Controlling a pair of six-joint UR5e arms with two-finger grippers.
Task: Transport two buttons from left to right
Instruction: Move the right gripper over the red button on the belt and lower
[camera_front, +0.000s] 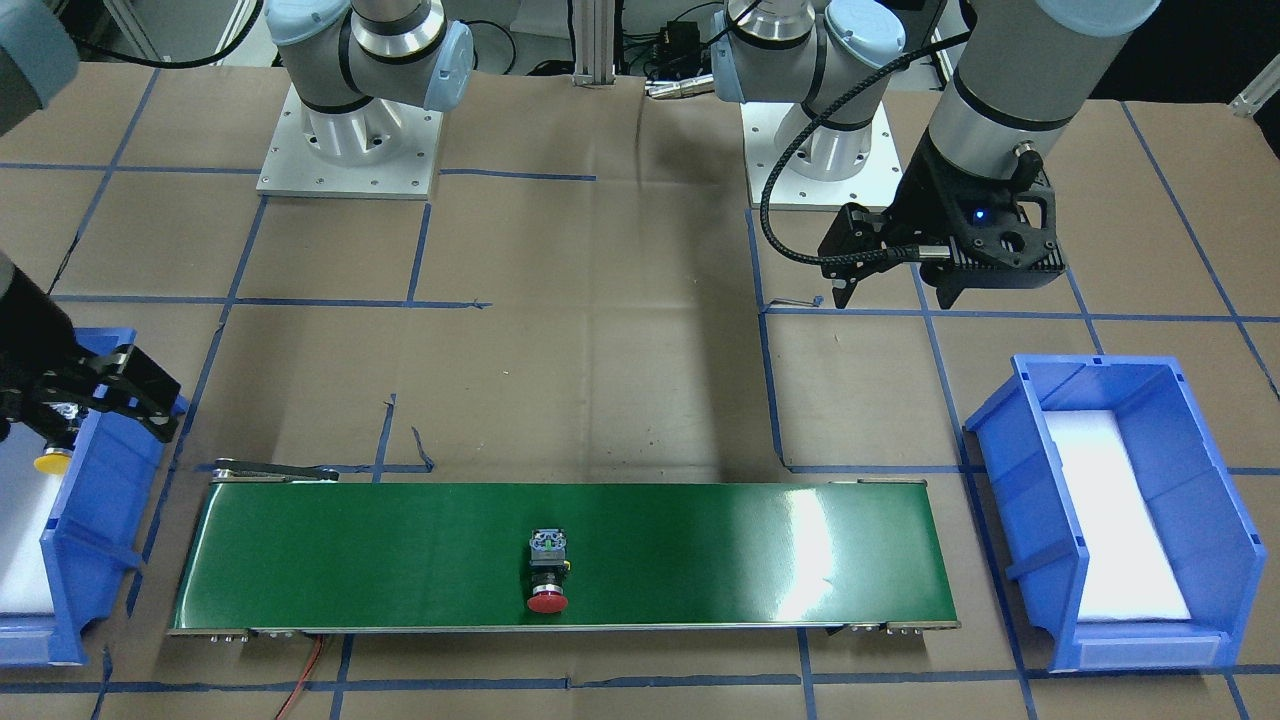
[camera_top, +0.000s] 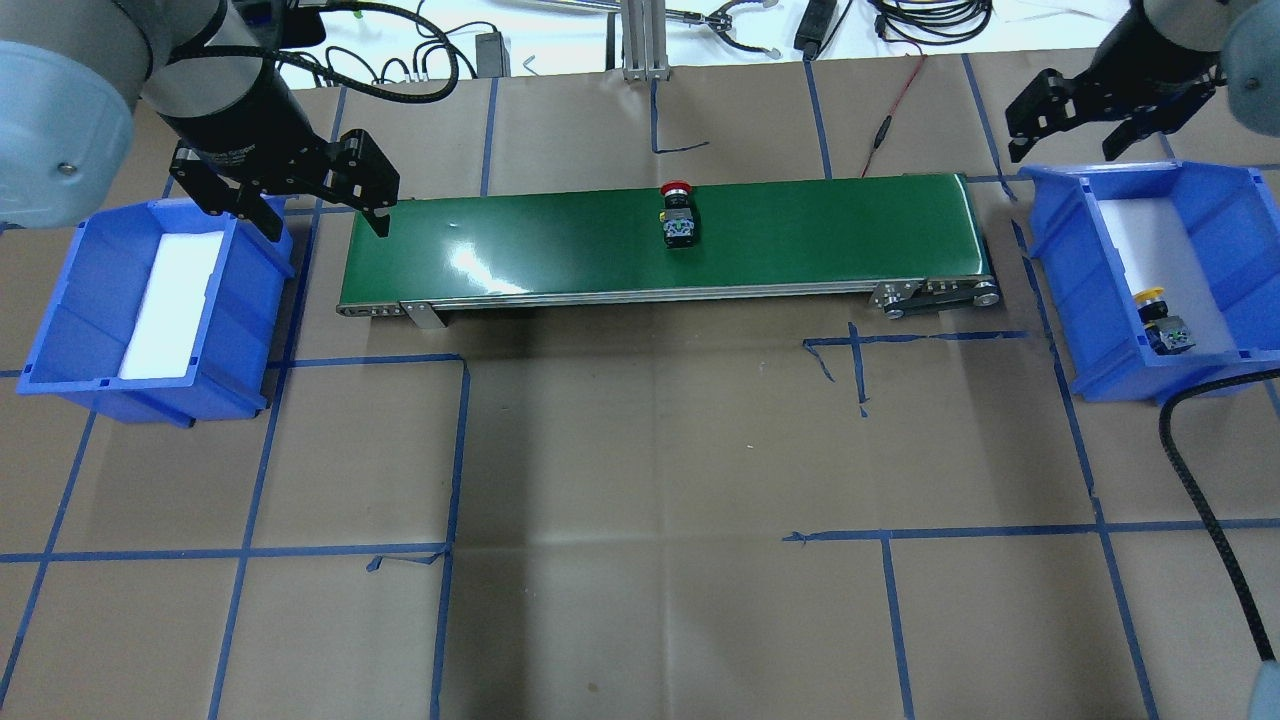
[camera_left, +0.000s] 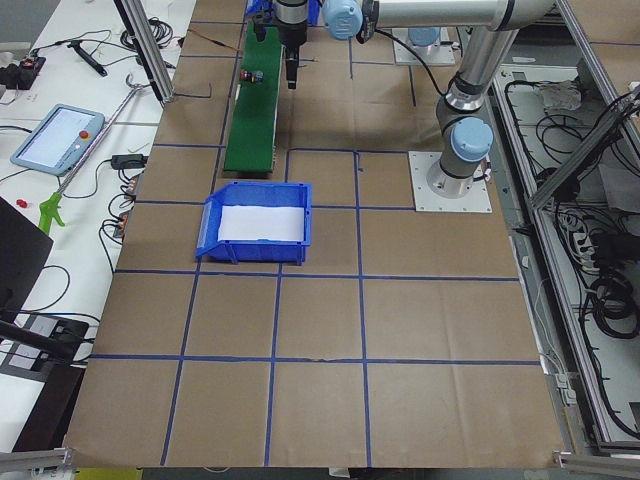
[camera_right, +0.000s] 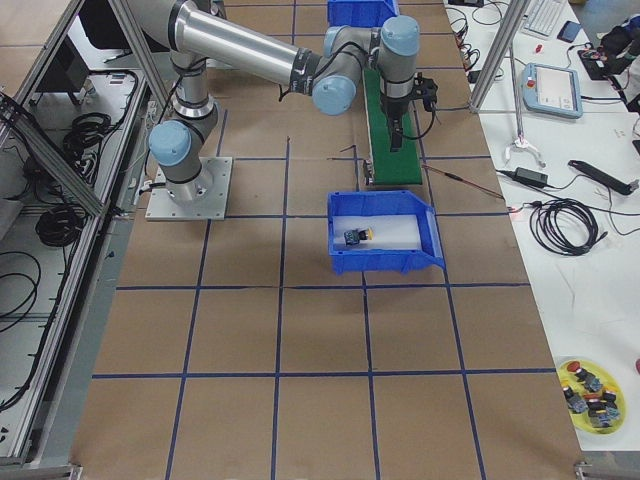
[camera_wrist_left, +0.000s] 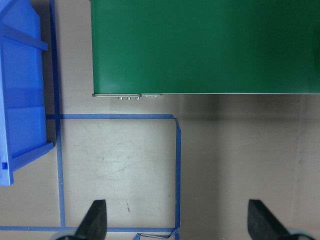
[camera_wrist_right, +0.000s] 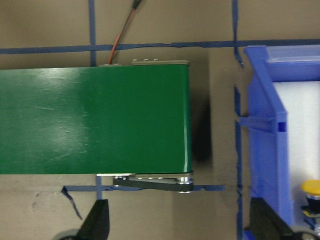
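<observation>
Buttons first: the yellow-capped button (camera_top: 1158, 318) lies in the right blue bin (camera_top: 1050, 280), toward its 6 o'clock end in my overhead view, so I count that one delivered. The red-capped button (camera_top: 678, 218) lies on its side about midway along the green conveyor belt (camera_top: 820, 240), close to the belt's 12 o'clock edge. Its long axis runs across the belt, with the red cap at 12 o'clock and the grey rear block at 6.

My right gripper (camera_top: 1060, 150) hangs over the desk just past the belt's right end, at the 12 o'clock corner of the right bin. Its jaws are apart and hold nothing. From it the red button lies between 8 and 9 o'clock, well apart. My left gripper (camera_top: 330, 230) hovers over the gap between the left blue bin (camera_top: 60, 300) and the belt's left end, also spread and holding nothing. From it the button is at 3 o'clock.

Neither arm is clearly the nearer, but the goal bin sits beside the right one. I judge the pick belongs to the right arm. With the axis crosswise, I would close the jaws along the belt's length, across the black body.
</observation>
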